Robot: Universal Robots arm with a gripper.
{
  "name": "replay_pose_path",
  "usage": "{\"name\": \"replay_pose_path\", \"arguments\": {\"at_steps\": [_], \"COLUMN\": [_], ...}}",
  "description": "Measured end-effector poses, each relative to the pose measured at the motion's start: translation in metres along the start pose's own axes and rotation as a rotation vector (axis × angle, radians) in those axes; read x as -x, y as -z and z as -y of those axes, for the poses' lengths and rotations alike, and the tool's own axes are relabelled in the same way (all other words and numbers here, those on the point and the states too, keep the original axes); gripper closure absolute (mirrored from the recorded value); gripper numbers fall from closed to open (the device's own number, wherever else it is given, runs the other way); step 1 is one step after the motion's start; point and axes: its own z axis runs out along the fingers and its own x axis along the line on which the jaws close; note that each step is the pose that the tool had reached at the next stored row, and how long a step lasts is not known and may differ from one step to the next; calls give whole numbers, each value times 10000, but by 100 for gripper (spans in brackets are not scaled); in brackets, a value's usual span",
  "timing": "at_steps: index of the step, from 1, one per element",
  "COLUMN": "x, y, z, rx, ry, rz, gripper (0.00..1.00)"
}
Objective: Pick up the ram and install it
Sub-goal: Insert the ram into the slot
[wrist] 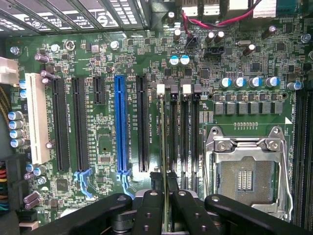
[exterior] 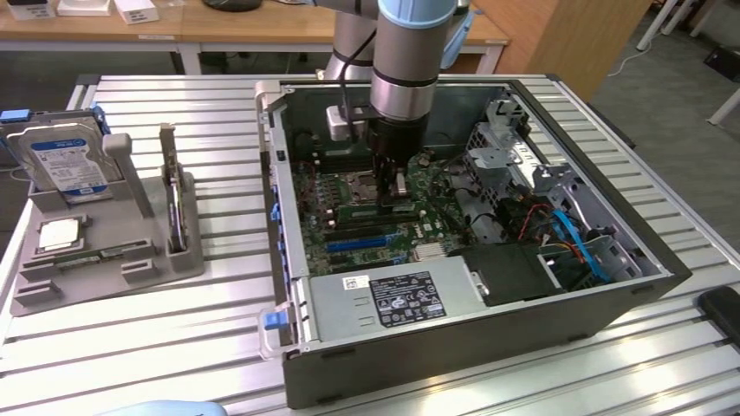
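The hand point(wrist: 164, 183), pinching the ram point(wrist: 163, 132) edge-on over the memory slots point(wrist: 174, 132), may jam it if slightly tilted or misaligned.

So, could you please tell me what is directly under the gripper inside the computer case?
The ram, gripped edge-on by the gripper, stands over the memory slots. The slot right beneath it is covered by the stick itself.

You get the ram point(wrist: 163, 142) edge-on, a thin line, its chips hidden; whether it touches the motherboard point(wrist: 234, 73), you cannot tell. The tool point(wrist: 164, 178) is cut by the frame edge. In the exterior view the arm point(exterior: 405, 52) runs off the top.
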Motion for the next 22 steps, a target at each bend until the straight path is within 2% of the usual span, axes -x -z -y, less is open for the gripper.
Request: {"name": "replay_pose_path", "arguments": {"at_steps": [22], "x": [17], "y": [-43], "z": [9], "rx": [13], "ry": [3], "rz": [-1], "gripper": [86]}}
